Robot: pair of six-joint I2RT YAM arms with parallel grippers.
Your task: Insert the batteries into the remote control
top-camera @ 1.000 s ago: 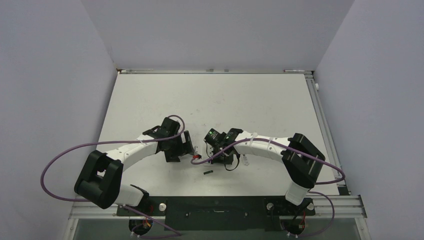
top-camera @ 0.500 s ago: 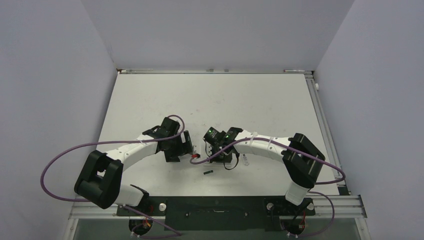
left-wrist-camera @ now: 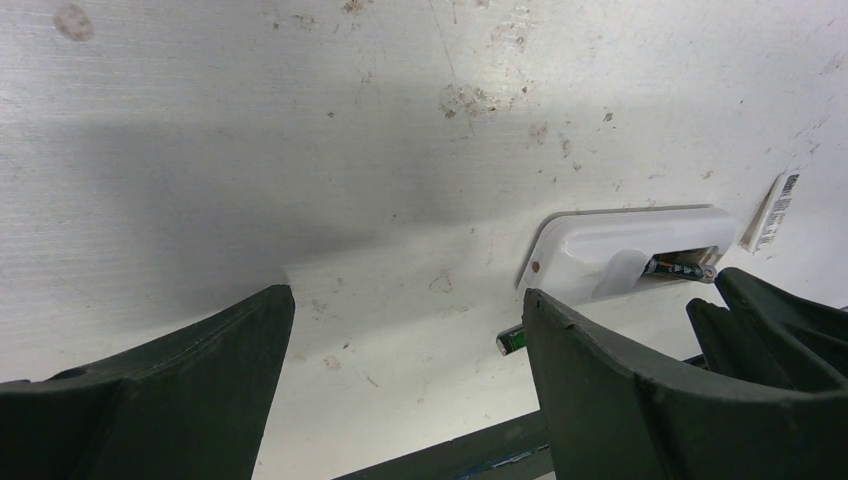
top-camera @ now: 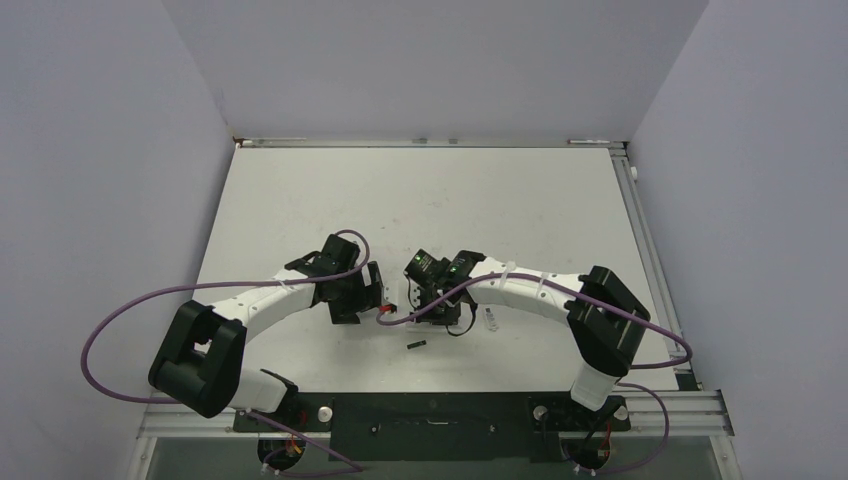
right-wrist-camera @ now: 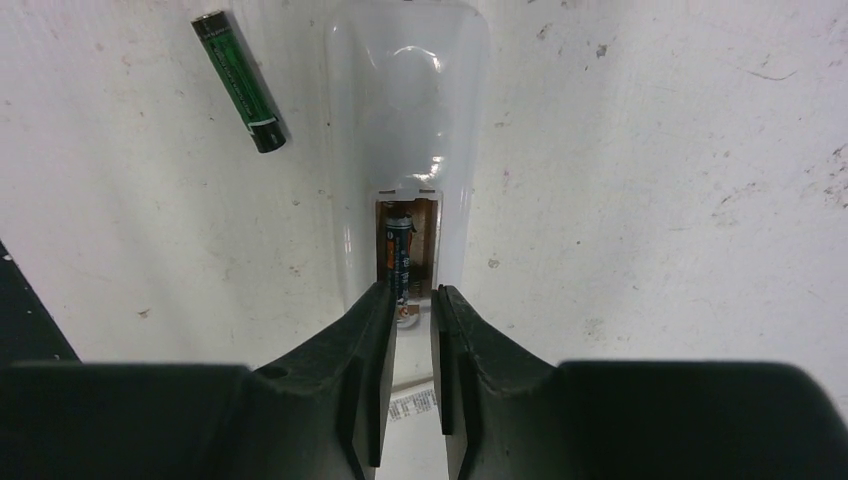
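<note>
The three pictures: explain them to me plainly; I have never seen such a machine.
The top picture looks down on a white table with a jointed left arm and right arm bolted at its near edge. Each ends in a two-finger gripper with its own camera; those took the other two pictures. The left gripper stands wide open, holding nothing. The right gripper, nearly closed, points at the open slot of a flat white plastic remote control, where one slim dark battery sits. A second, green-and-black battery lies loose beside the remote, and a small white cover piece lies nearby.
</note>
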